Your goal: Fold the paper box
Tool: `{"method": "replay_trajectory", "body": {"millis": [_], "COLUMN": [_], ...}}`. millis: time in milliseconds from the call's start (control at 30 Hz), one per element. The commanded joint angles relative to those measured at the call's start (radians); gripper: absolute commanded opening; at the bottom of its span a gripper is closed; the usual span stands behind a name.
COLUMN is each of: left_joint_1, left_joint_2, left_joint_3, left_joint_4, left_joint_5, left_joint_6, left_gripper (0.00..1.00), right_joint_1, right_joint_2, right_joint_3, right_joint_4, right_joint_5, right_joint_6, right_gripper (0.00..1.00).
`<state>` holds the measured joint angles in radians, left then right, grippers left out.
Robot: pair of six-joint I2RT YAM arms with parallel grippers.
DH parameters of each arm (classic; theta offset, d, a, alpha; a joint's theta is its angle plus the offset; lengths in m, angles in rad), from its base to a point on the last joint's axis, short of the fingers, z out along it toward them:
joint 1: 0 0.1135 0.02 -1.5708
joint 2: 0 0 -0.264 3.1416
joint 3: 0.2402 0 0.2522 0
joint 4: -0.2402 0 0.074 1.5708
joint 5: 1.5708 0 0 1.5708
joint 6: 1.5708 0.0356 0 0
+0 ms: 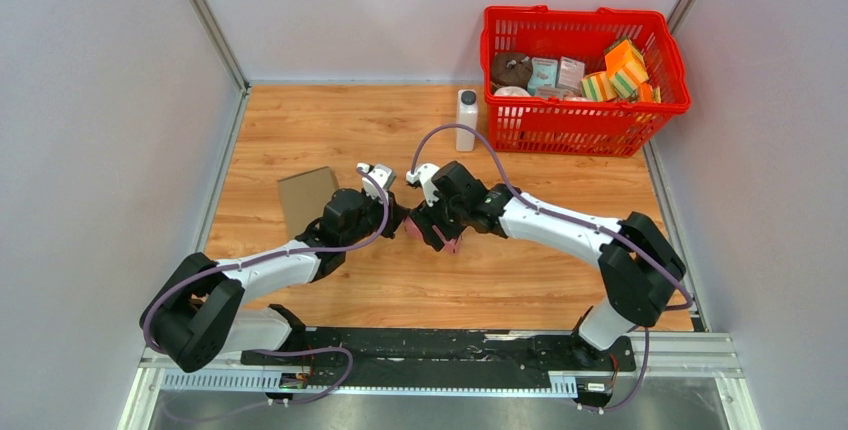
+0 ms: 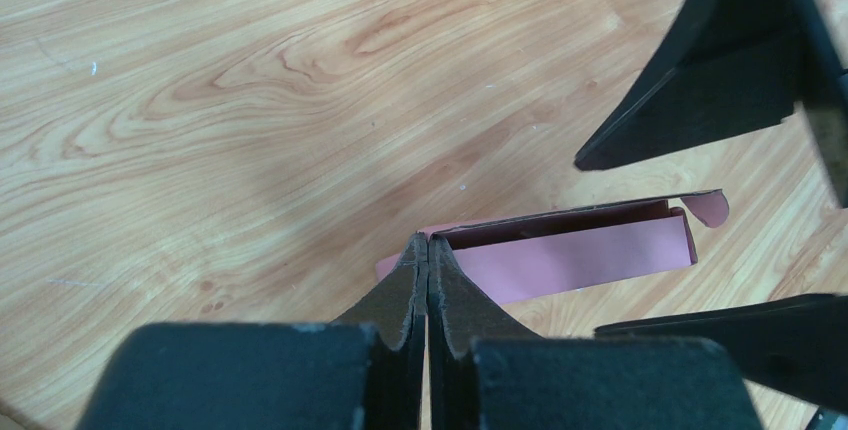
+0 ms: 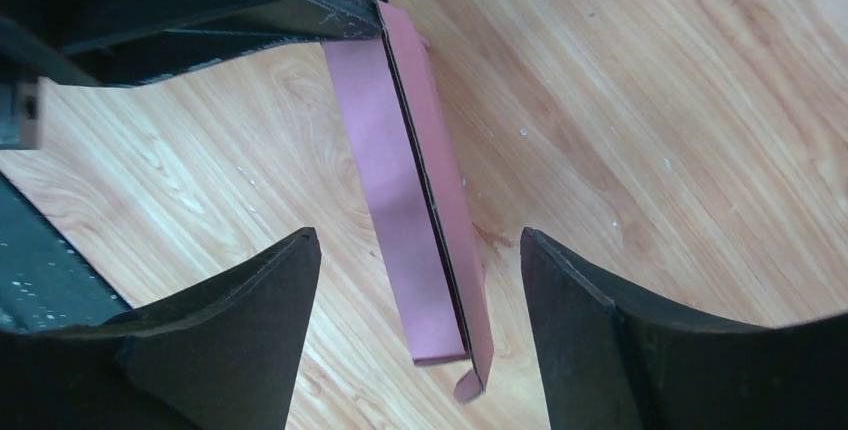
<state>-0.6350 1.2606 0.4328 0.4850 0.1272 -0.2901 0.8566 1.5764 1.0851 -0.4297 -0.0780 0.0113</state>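
On the wooden table (image 1: pixel 300 120), the pink paper box (image 3: pixel 400 190) lies mid-table, folded into a long box shape with its lid not fully closed, so I'd judge only the closing remains. The left gripper (image 2: pixel 428 250) pinches one end; the right gripper (image 3: pixel 418 240) straddles it, spread wide. From above, the arms hide its other panels.

The top camera looks steeply down from above and behind the arm bases, far enough back to hold the whole table (image 1: pixel 300 120). Each wrist camera rides close behind its own claw, facing along the fingers onto the wood. Both wrist views share the paper box (image 3: pixel 400 200), which sits at the left gripper (image 2: pixel 428 247)'s pinched tips and between the right gripper (image 3: pixel 418 250)'s spread fingers.
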Motion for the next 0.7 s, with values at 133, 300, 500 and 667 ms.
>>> {"method": "replay_trajectory", "body": {"millis": [133,300,500,667], "left_joint_1": [-0.012,-0.015,-0.017,-0.017], "left_joint_2": [0.020,0.029,0.040,0.033], "left_joint_3": [-0.012,-0.003,0.003,0.003], "left_joint_4": [-0.045,-0.054,-0.049,-0.063], "left_joint_5": [0.008,0.011,0.015,0.008], "left_joint_6": [-0.006,-0.003,-0.004,0.005], "left_gripper": [0.00,0.00,0.00,0.00], "right_joint_1": [-0.045,-0.114,-0.117,-0.116], "right_joint_2": [-0.102,-0.220,-0.234,-0.211], "right_joint_3": [0.088,0.029,-0.037,-0.034], "right_joint_4": [-0.260,-0.324,-0.236,-0.234], "right_joint_5": [0.110,-0.011,-0.101,-0.091], "right_joint_6": [0.317,0.435,0.449,0.455], "right_gripper": [0.77,0.58,0.35,0.32]}}
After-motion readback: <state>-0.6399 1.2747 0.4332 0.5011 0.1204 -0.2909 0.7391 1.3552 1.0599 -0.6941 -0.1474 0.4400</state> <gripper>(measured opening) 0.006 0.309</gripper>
